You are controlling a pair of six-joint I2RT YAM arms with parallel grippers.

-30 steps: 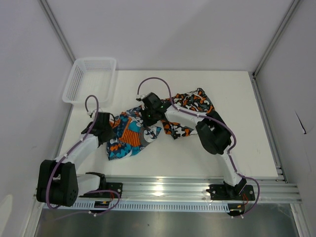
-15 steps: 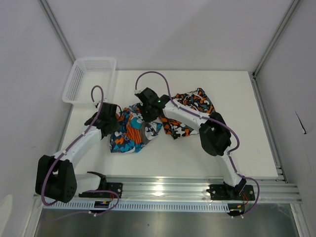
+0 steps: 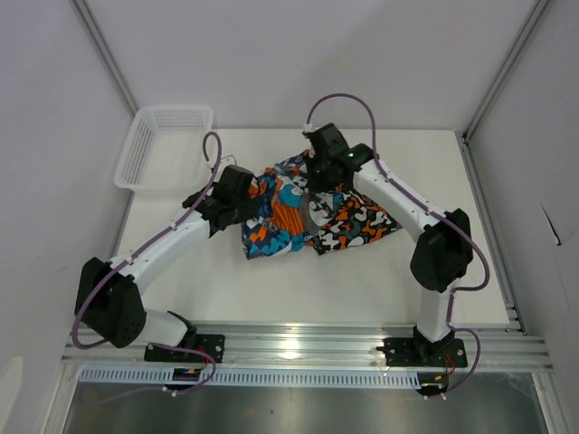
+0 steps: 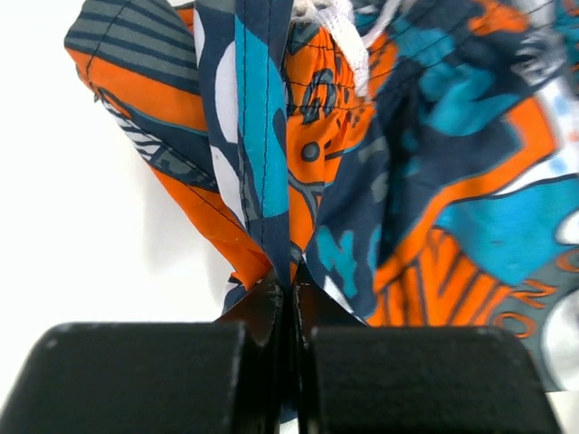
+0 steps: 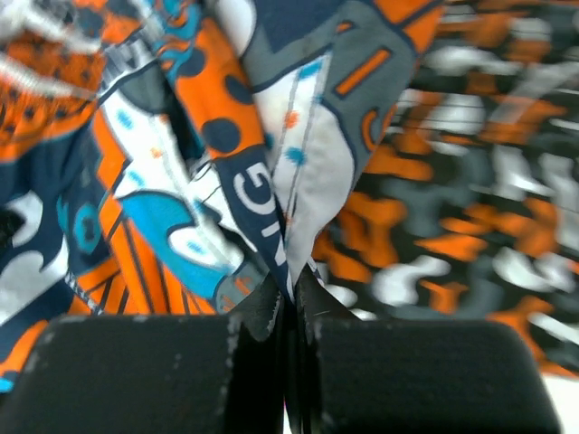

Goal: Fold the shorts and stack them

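**Top view**

- Table (image 3: 362, 280): white. Both arms reach from the 6 o'clock edge toward the middle.
- Basket (image 3: 136, 154): white mesh, at the 10 o'clock corner, well apart from both pairs of shorts.
- Cartoon shorts (image 3: 280, 217): bunched, not flat, just to the 11 o'clock side of the table's middle, between the two grippers.
- Camo shorts (image 3: 357, 221): on the table at 3 o'clock of the cartoon shorts, partly under the right forearm. The two pairs meet along their shared edge. Whether they overlap there cannot be told.
- Left gripper (image 3: 244, 194): at the 9 o'clock edge of the cartoon shorts.
- Right gripper (image 3: 317, 183): at their 1 o'clock edge.

**Left wrist view**

The left gripper (image 4: 291, 298) has its jaws pressed together on a thin fold of the cartoon shorts (image 4: 425, 181). The fabric fans out toward 12 o'clock from the pinch, and a white drawcord shows at the top. Bare table lies at 9 o'clock.

**Right wrist view**

The right gripper (image 5: 291, 289) is likewise clamped narrow on a fold of the cartoon shorts (image 5: 172, 181) — a grey, lettered edge runs into the jaws. The camo shorts (image 5: 470, 181) lie beyond, blurred, filling the 3 o'clock side.
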